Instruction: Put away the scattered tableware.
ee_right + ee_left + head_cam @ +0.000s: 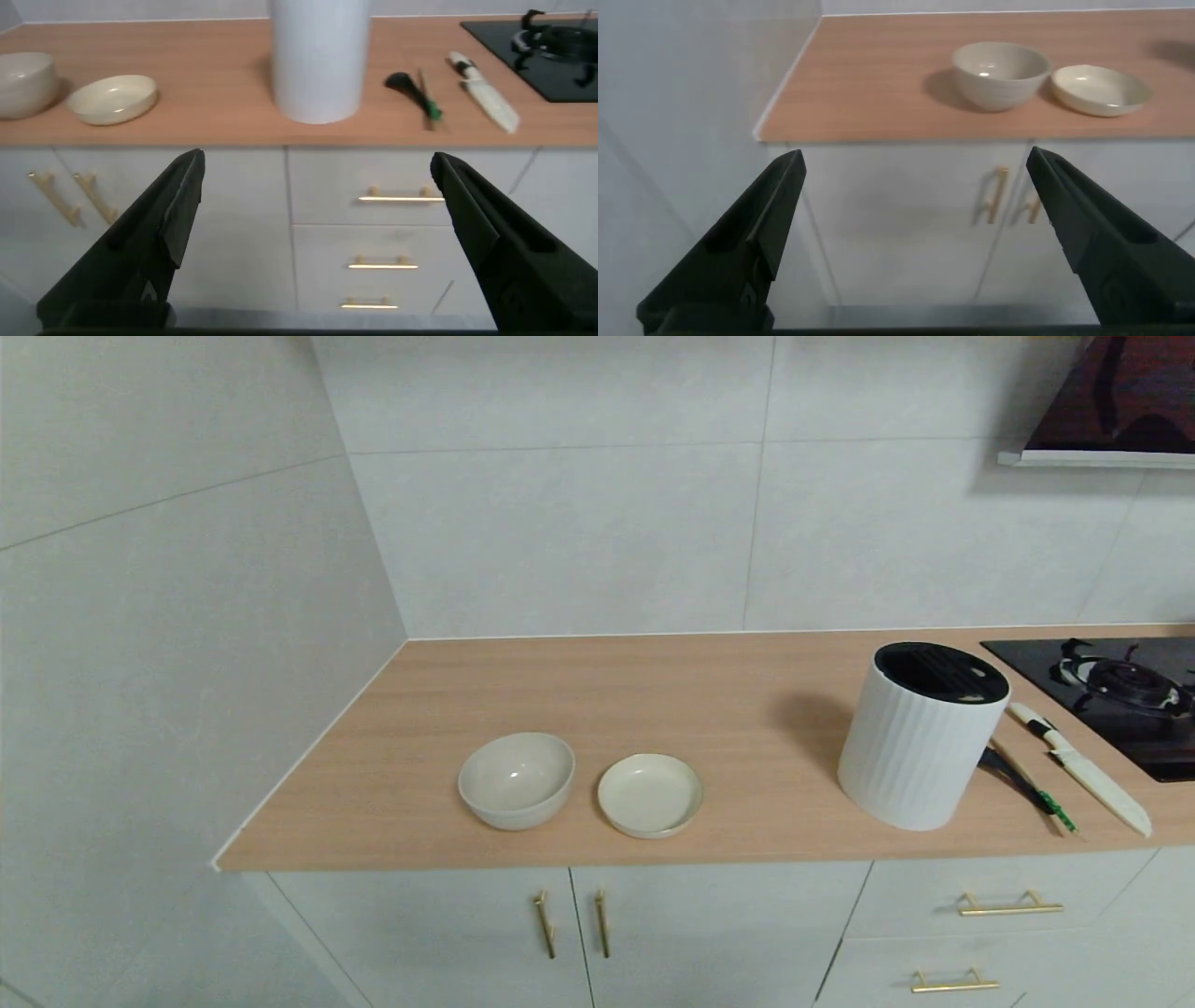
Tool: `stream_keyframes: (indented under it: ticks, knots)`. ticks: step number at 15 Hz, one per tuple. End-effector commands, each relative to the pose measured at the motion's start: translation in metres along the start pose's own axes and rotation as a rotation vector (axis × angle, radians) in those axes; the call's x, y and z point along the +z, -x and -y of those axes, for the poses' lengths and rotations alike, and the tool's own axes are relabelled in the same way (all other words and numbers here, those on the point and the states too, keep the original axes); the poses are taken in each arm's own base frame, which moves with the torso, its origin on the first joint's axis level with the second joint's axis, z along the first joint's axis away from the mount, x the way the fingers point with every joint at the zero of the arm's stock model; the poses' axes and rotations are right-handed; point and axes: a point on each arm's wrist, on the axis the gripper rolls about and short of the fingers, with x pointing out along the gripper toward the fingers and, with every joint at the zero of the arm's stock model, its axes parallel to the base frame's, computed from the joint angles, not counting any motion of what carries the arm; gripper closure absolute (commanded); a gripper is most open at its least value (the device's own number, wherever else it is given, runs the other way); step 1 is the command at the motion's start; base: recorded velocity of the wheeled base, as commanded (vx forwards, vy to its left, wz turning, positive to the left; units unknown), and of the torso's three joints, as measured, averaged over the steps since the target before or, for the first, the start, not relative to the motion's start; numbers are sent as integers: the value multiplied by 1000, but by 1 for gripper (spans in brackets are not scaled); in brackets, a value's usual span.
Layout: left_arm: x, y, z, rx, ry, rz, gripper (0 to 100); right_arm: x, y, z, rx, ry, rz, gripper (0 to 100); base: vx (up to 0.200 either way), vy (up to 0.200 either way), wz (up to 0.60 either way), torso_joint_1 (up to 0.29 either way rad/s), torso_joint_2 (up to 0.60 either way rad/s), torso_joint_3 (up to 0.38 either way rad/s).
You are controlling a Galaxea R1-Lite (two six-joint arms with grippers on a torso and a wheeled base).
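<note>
A cream bowl (516, 791) (999, 73) (23, 82) and a shallow cream dish (651, 793) (1102, 89) (114, 98) sit side by side near the counter's front edge. To their right stands a white ribbed utensil holder (920, 737) (318, 56) with a slotted black top. Beside it lie a black-headed utensil with a green-marked stick (1027, 784) (416, 89) and a cream knife (1083, 767) (481, 89). My left gripper (915, 243) is open, low in front of the cabinet doors, short of the bowl. My right gripper (318, 243) is open, low before the drawers, below the holder.
The wooden counter (579, 700) ends at a tiled wall on the left and behind. A black gas hob (1120, 695) (551, 47) lies at the far right. Below are white cabinet doors with brass handles (571, 924) (999, 194) and drawers (1008, 903) (397, 196).
</note>
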Motion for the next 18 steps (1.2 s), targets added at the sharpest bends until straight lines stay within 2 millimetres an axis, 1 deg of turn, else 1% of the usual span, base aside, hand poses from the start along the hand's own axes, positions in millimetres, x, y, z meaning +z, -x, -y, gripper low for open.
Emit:
stream_keyframes:
  ticks: [1,7,18]
  knots:
    - [0,0,0,1,0,0,0,0,0,0,-1,0,-1,0,0,200,0,2,2,7]
    - [0,0,0,1,-2,0,0,0,0,0,1,0,-1,0,0,200,0,0,3,0]
    - [0,0,0,1,-2,0,0,0,0,0,1,-1,-1,0,0,0,0,0,0,0]
